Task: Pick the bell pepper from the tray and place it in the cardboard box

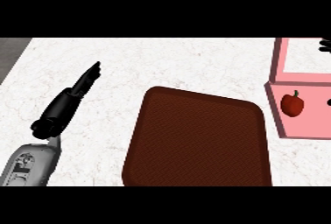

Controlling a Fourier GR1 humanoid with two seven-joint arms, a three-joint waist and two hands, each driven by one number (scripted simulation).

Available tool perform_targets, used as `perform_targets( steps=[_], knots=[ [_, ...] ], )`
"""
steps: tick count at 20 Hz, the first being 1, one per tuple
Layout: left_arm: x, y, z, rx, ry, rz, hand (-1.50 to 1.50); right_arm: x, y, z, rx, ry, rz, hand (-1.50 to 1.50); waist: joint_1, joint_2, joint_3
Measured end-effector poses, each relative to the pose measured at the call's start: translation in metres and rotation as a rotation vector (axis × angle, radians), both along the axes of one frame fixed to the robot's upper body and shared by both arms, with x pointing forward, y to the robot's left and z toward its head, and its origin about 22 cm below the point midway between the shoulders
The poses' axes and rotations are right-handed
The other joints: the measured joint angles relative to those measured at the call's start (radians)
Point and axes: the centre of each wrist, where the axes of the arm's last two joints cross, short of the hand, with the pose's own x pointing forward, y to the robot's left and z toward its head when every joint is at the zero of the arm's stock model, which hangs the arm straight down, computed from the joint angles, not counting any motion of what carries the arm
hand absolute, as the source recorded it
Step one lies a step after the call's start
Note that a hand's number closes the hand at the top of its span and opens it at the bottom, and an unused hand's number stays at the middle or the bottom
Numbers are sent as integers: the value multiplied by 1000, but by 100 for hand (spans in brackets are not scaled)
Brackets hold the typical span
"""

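The red bell pepper [292,104] with a green stem lies on the near pink panel of the pink cardboard box [276,65] at the right edge; no hand is touching it. The dark brown tray [194,140] sits in the middle of the counter with nothing on it. My left hand [71,98] rests open on the left, fingers straight and pointing away, well apart from the tray. Of my right hand [326,45], only small black bits show at the right edge, over the box.
The white marble counter [161,61] stretches behind and to the left of the tray. A grey strip marks the counter's far left edge [13,54]. The box runs out of view on the right.
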Motion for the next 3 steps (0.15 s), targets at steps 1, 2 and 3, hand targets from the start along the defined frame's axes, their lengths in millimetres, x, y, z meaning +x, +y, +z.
perform_targets(
  steps=[1, 2, 3],
  knots=[
    [0, 2, 0, 2, -3, 1, 0, 1, -5, 3, 45, 28, -22, -150, 3, 0, 0],
    [-1, 2, 0, 0, -6, -6, 0, 1, -10, 6, 88, 51, -46, -150, 6, 1, 0],
    [0, 1, 1, 1, -6, -7, 0, 1, -15, 10, 128, 69, -66, -150, 8, 2, 0]
  ],
)
